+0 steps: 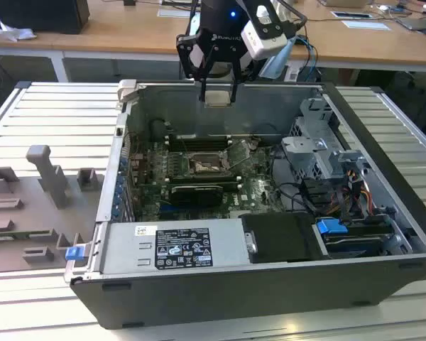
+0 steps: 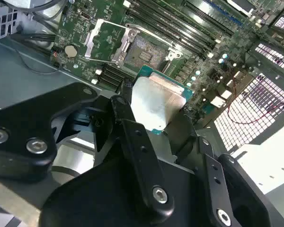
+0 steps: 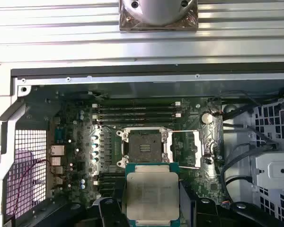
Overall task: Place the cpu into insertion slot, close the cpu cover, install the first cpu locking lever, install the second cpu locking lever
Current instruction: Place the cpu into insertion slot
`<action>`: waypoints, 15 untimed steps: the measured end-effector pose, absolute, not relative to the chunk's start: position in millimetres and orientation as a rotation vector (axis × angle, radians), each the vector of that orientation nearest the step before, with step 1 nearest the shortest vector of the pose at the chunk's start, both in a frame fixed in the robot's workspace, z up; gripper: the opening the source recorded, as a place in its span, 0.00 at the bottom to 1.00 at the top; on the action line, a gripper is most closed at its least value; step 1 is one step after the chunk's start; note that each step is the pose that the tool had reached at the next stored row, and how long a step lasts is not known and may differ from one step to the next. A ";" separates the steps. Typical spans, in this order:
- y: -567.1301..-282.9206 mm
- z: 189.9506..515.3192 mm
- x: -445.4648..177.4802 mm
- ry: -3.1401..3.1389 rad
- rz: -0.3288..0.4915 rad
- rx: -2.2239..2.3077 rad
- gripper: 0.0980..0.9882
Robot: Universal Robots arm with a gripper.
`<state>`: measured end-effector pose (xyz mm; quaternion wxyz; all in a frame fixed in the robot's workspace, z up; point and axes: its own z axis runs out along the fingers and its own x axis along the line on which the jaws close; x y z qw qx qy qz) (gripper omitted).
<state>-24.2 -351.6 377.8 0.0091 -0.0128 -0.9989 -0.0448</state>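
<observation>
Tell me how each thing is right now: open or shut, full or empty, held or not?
gripper: shut on the cpu.
cpu: held up above the board, not in the slot yet.
slot: empty and uncovered.
cover: swung open, off the slot.
case: open, with its inside showing.

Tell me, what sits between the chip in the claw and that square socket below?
Only open air. In the exterior view the gripper holds the cpu above the case, with the insertion slot uncovered below.
</observation>
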 end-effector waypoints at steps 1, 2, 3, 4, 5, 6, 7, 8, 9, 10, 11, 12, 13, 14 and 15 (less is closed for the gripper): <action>-351.6 377.8 -24.2 -3.120 -0.140 -0.042 0.49; -351.6 377.8 -24.5 -3.120 -0.140 -0.054 0.49; -351.6 377.8 -24.5 -3.120 -0.140 -0.060 0.49; -351.6 377.8 -24.5 -3.120 -0.140 -0.064 0.49; -351.6 377.8 -24.5 -3.120 -0.140 -0.067 0.49; -351.6 377.7 -24.5 -3.120 -0.140 -0.070 0.49; -351.6 377.7 -24.5 -3.120 -0.140 -0.073 0.49; -351.6 377.7 -24.5 -3.120 -0.140 -0.076 0.49; -351.6 377.6 -24.5 -3.120 -0.140 -0.084 0.49; -351.6 377.6 -24.6 -3.120 -0.140 -0.089 0.49; -351.6 377.5 -24.6 -3.120 -0.140 -0.092 0.49; -351.6 377.5 -24.6 -3.120 -0.140 -0.098 0.49; -351.6 377.4 -24.6 -3.120 -0.140 -0.102 0.49; -351.5 377.4 -24.6 -3.120 -0.140 -0.107 0.49; -351.5 377.4 -24.6 -3.120 -0.140 -0.113 0.49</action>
